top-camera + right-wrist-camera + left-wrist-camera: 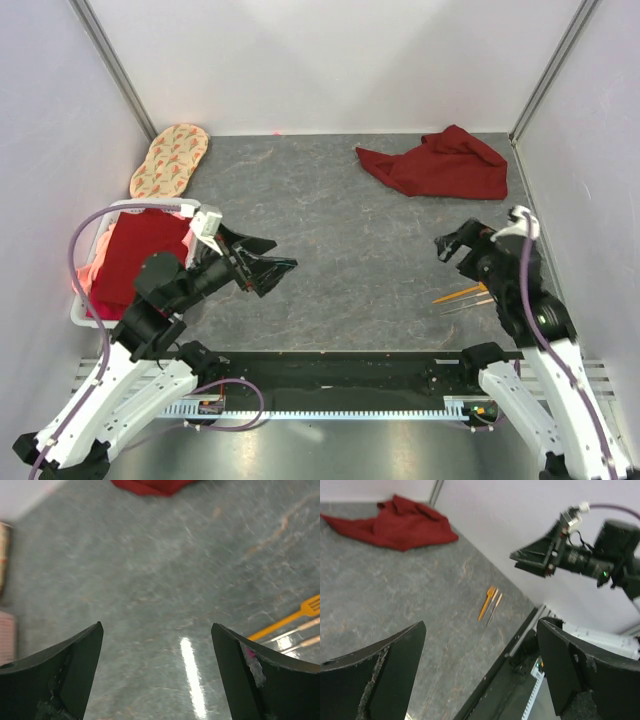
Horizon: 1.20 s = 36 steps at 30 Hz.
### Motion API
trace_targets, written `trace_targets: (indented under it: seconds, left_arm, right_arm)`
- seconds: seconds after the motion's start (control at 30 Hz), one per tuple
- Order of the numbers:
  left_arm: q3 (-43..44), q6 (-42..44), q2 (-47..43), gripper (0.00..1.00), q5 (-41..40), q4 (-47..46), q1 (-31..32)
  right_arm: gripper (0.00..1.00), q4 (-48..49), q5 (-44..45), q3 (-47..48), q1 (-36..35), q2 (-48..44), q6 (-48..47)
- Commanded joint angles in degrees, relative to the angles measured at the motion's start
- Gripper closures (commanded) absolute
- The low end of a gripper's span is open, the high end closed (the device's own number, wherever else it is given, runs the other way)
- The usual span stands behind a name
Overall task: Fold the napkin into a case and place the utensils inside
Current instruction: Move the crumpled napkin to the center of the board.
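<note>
The dark red napkin [440,164] lies crumpled at the far right of the table; it also shows in the left wrist view [395,522] and at the top edge of the right wrist view [150,486]. The utensils [462,296], orange-gold and silver, lie together near the right front, beside the right arm; they show in the left wrist view [490,604] and the right wrist view [295,627]. My left gripper [272,268] is open and empty at the left middle, above the table. My right gripper [447,244] is open and empty, above and left of the utensils.
A white basket [82,312] with a stack of red and pink cloths [135,255] stands at the left. An oval beige patterned mat [170,158] lies at the far left. White walls enclose the table on three sides.
</note>
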<state>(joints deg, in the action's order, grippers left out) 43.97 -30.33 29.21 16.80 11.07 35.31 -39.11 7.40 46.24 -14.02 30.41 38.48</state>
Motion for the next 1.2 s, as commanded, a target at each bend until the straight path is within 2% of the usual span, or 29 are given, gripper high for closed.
trace_targets:
  seconds: [0.0,0.17,0.27,0.37,0.53,0.7,0.8,0.83,0.9,0.93,1.1,1.13,1.17]
  left_arm:
    - [-0.1,0.9,3.7,0.0,5.4,0.4,-0.2]
    - [0.2,-1.2,9.7,0.05,10.3,2.1,-0.2]
    - [-0.7,-4.1,13.2,0.07,11.1,2.3,-0.2]
    - [-0.6,-5.4,17.1,0.14,12.6,2.2,-0.2]
    - [-4.4,-9.8,20.9,0.15,14.2,-3.6,-0.2]
    - [-3.8,-8.4,22.9,0.17,14.1,-3.7,0.9]
    - [-1.9,-7.4,24.0,0.17,12.7,-2.0,2.3]
    - [-2.0,-7.6,24.0,0.17,12.8,-2.1,2.5]
    - [-3.0,-7.7,23.6,0.17,12.3,-2.8,2.6]
    - [-3.4,-7.7,23.1,0.17,11.8,-2.7,2.6]
    - [-1.1,-5.1,24.8,0.17,8.4,2.4,2.3]
    - [-0.6,-4.8,25.0,0.17,8.5,2.9,2.0]
    - [0.1,-4.6,25.5,0.17,8.5,3.6,1.9]
  right_arm:
    - [0.02,1.9,3.0,1.3,0.1,11.7,-4.1]
    - [0.02,17.4,2.4,5.0,0.1,29.6,-9.2]
    - [0.02,21.0,2.4,12.4,0.2,42.2,-12.1]
    - [0.02,22.4,1.0,21.9,0.1,54.6,-14.4]
    - [0.02,22.6,-2.0,39.3,0.2,73.2,-21.2]
    - [0.02,21.7,-1.5,51.8,0.1,87.2,-28.6]
    - [0.02,18.2,0.8,60.7,0.2,98.7,-31.8]
    - [0.07,16.3,1.6,66.3,0.2,100.9,-32.7]
    - [0.11,12.2,2.0,71.0,0.1,105.5,-32.9]
    - [0.21,11.5,1.1,71.5,0.0,106.3,-32.7]
    - [0.41,10.6,-2.2,64.5,-3.2,105.2,-30.7]
    - [0.53,9.9,-2.8,62.7,-3.9,104.1,-29.8]
    - [0.57,10.6,-3.3,59.8,-4.7,102.4,-28.6]
